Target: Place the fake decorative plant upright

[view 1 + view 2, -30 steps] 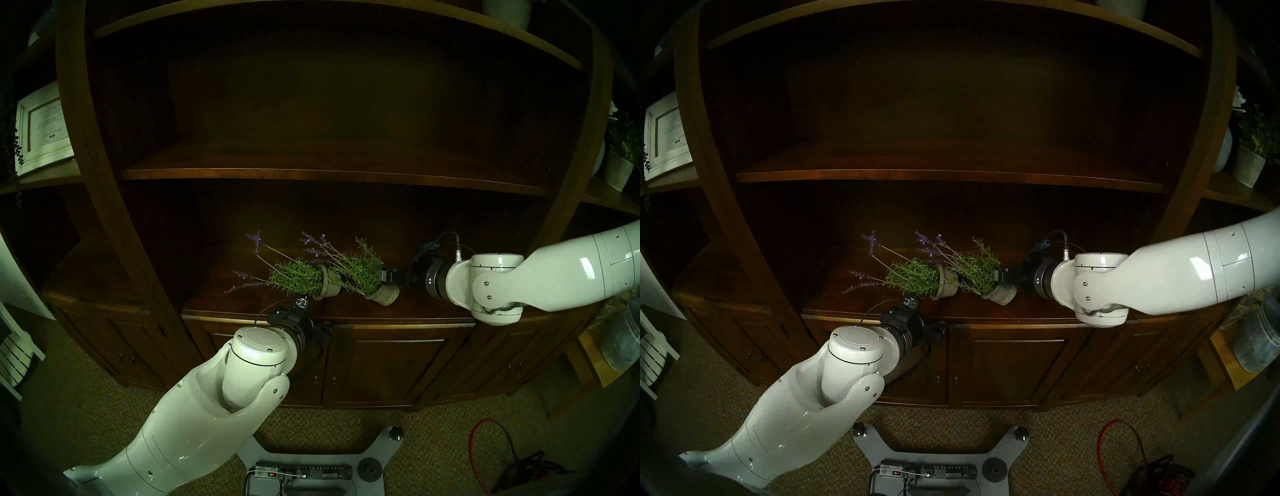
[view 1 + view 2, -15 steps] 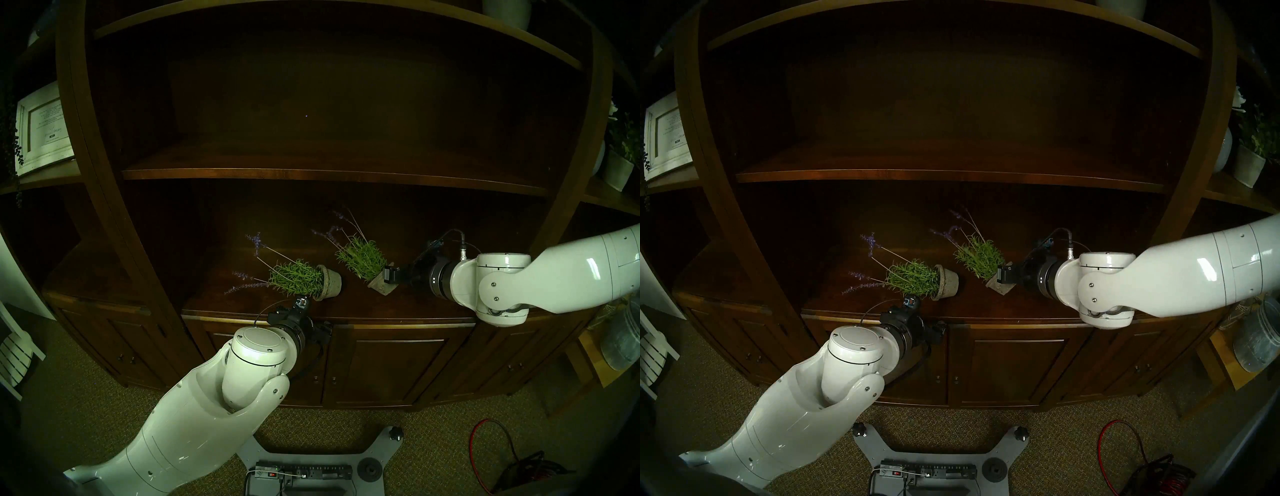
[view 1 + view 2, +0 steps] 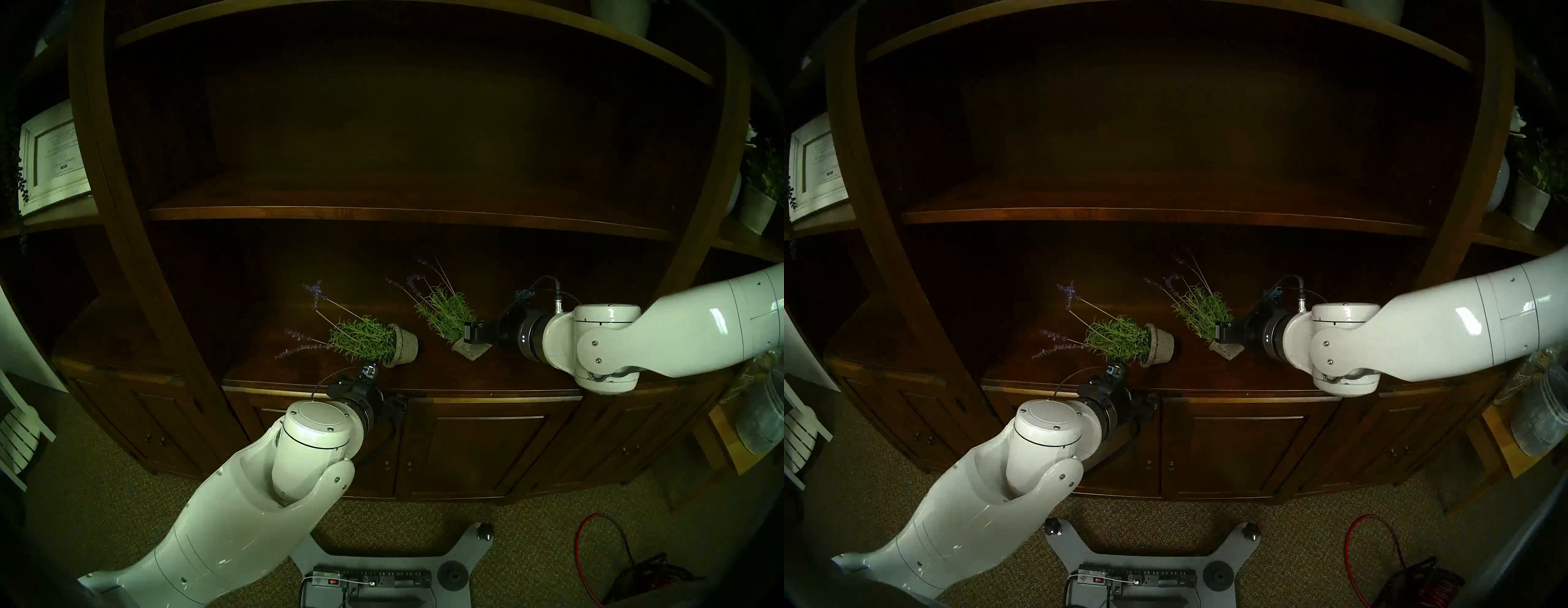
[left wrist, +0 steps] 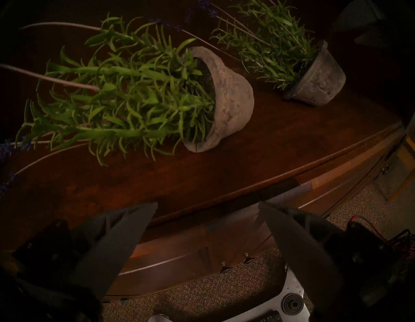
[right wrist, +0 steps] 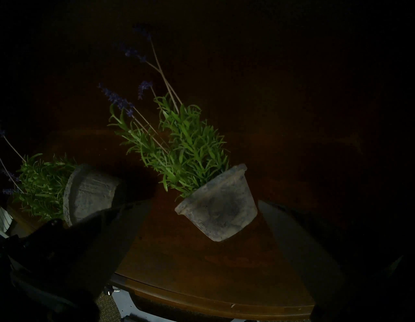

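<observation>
Open by the right pot [image 3: 471,349], the right gripper [image 3: 474,335] holds nothing; the plant [image 3: 447,312] there rests tilted on the shelf [image 3: 466,378]. Left gripper [image 4: 207,206] hangs spread, empty, near the toppled plant [image 3: 365,339].

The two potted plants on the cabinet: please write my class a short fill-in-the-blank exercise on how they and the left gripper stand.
1. The left plant lies on its ___ on the cabinet top.
2. The right plant is ___, neither lying flat nor upright.
3. The left gripper has its jaws ___, holding nothing.
4. Both plants carry ___ flowers.

Missing words: side; tilted; open; purple
</observation>
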`<state>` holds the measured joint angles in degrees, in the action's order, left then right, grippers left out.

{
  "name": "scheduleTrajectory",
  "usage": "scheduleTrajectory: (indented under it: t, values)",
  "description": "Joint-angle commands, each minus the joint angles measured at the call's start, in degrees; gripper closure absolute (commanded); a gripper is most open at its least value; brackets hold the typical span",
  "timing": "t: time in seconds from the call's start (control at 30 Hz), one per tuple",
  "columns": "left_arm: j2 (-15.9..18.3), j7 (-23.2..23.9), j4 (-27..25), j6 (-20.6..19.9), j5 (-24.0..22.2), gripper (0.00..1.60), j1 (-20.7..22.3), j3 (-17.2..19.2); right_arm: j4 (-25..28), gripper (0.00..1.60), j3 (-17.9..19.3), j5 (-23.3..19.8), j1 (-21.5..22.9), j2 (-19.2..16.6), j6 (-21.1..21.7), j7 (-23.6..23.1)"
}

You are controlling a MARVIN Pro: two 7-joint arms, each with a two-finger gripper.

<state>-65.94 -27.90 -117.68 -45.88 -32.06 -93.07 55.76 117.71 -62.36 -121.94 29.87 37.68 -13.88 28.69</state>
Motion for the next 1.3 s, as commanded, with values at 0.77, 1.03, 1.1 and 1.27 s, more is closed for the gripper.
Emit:
scheduleTrajectory:
  t: [0.77, 1.03, 1.1, 1.27]
  values:
    - [-0.4, 0.0, -1.8, 0.4, 0.2, 0.00, 1.0, 0.4, -2.7, 0.00, 3.0, -6.9, -1.4, 6.1, 0.4, 4.8]
    - [-0.4, 0.0, -1.8, 0.4, 0.3, 0.00, 1.0, 0.4, -3.2, 0.00, 3.1, -7.7, -2.2, 7.2, 0.4, 4.9]
    - [-0.4, 0.0, -1.8, 0.4, 0.3, 0.00, 1.0, 0.4, -3.2, 0.00, 3.1, -7.9, -2.2, 7.5, 0.4, 5.0]
    - [-0.4, 0.1, -1.8, 0.4, 0.3, 0.00, 1.0, 0.4, -3.2, 0.00, 3.0, -8.3, -2.2, 8.2, 0.2, 5.7]
